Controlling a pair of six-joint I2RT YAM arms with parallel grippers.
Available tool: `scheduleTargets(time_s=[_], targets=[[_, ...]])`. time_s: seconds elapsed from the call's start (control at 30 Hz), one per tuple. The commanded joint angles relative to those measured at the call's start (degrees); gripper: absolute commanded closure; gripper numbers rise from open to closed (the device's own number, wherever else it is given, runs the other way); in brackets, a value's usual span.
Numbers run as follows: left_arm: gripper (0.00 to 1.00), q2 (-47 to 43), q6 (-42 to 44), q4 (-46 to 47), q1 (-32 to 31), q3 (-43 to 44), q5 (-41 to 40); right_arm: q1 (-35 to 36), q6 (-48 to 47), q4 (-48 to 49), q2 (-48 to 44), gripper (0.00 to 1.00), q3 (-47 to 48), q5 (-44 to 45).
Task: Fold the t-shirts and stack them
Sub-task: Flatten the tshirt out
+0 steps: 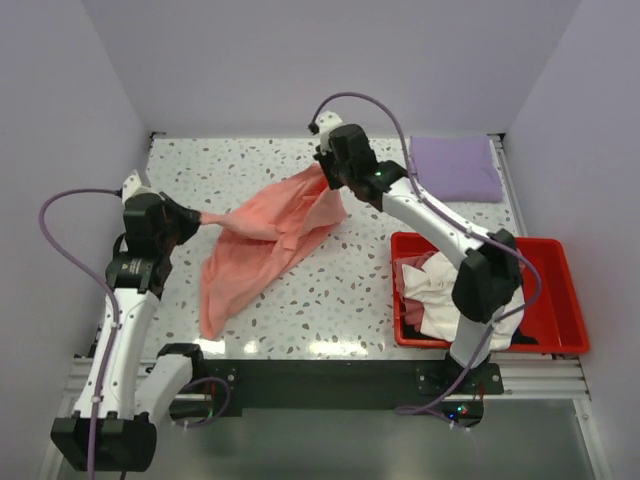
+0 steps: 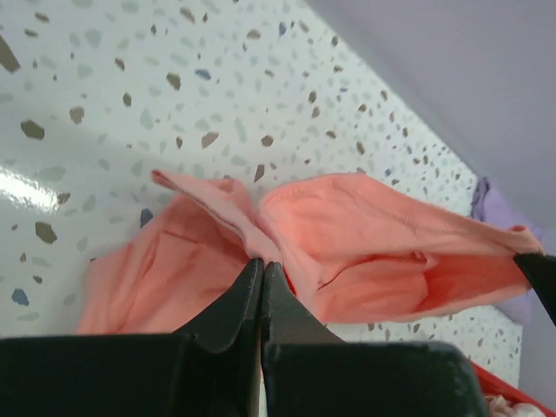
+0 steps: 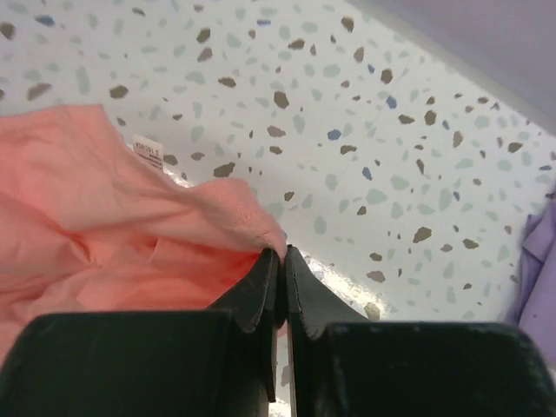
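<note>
A salmon-pink t-shirt [image 1: 262,240] hangs stretched between my two grippers above the speckled table, its lower part drooping onto the table at the front left. My left gripper [image 1: 196,219] is shut on one edge of it [image 2: 261,256]. My right gripper [image 1: 327,176] is shut on the other edge [image 3: 280,248], near a white label [image 3: 148,153]. A folded lavender t-shirt [image 1: 455,167] lies at the back right and shows at the edge of the right wrist view [image 3: 537,269]. A cream-white t-shirt [image 1: 437,296] lies crumpled in the red bin.
The red plastic bin [image 1: 556,300] stands at the front right, with a dark cloth at its front edge [image 1: 525,338]. Pale walls close the table in at the back and both sides.
</note>
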Motion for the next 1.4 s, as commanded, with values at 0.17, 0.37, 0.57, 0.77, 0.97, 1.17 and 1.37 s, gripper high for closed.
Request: scheduleTargets(time_s=[0.17, 0.37, 0.57, 0.77, 0.97, 1.17, 1.37], targets=[[1.0, -9.0, 1.2, -5.9, 0.3, 17.8, -10.0, 0.3, -1.1, 1.5, -26.9, 1.0, -7.8, 0.2], [1.0, -11.3, 4.1, -11.4, 0.3, 35.1, -15.8, 0.3, -0.8, -2.2, -39.6, 1.0, -7.3, -6.7], [1.0, -9.9, 7.1, -15.1, 0.3, 56.0, -19.0, 0.2, -0.7, -8.1, -47.4, 1.0, 1.7, -9.9], [1.0, -8.4, 9.8, -16.4, 0.3, 68.9, -17.9, 0.2, 1.4, -11.8, -51.3, 0.99, 8.9, -19.3], [1.0, -8.3, 10.5, -15.3, 0.3, 74.5, -16.0, 0.3, 4.2, -10.7, -53.5, 0.99, 11.3, -24.5], [1.0, -6.9, 11.0, -13.1, 0.3, 71.8, -16.5, 0.3, 4.0, -11.2, -49.6, 0.99, 14.8, -23.1], [1.0, -2.8, 11.0, -7.7, 0.3, 58.4, -21.0, 0.3, 2.4, -10.2, -39.2, 0.98, 15.2, -14.8]])
